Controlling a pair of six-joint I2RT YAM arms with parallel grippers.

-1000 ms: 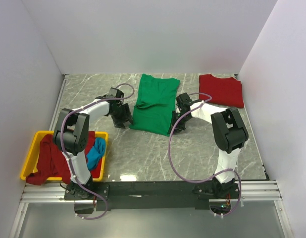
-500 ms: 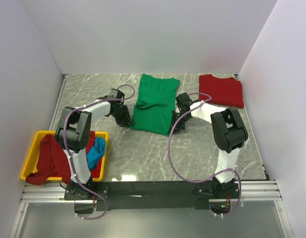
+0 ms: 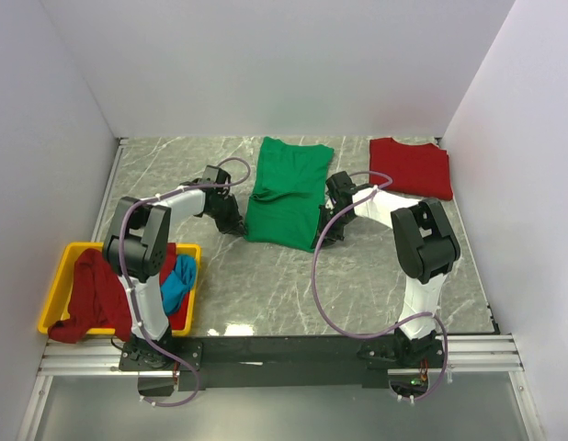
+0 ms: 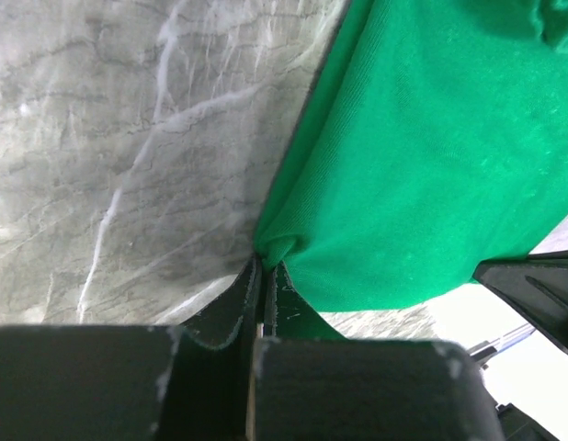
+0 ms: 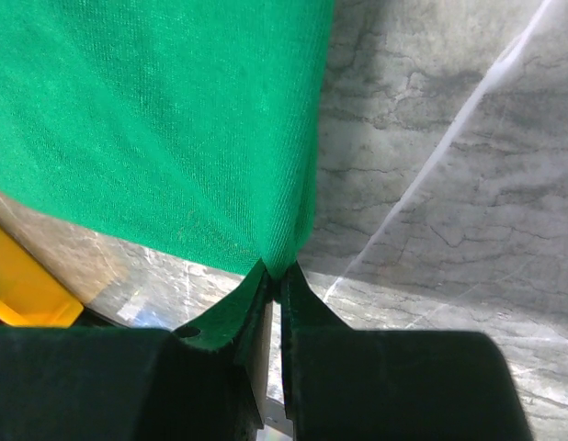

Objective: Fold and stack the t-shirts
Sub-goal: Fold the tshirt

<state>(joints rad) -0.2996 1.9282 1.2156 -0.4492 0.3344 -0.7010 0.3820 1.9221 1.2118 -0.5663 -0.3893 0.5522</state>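
A bright green t-shirt [image 3: 286,193] lies folded lengthwise in the middle of the marble table. My left gripper [image 3: 236,225] is shut on its near left corner; the left wrist view shows the green cloth [image 4: 422,156] bunched between the fingertips [image 4: 250,280]. At the near right corner my right gripper [image 3: 323,237] is shut on the hem, where the green cloth [image 5: 174,129] is pinched at the tips. A folded red t-shirt [image 3: 411,167] lies flat at the back right. A dark red shirt [image 3: 93,296] and a blue one [image 3: 178,280] sit in the yellow bin.
The yellow bin [image 3: 65,262] stands at the near left, beside the left arm's base. White walls close the table on three sides. A purple cable [image 3: 319,294] loops from the right arm over the marble.
The left gripper has slid right to the green shirt's near left corner and shut on it. The right gripper has closed tighter on the near right corner.
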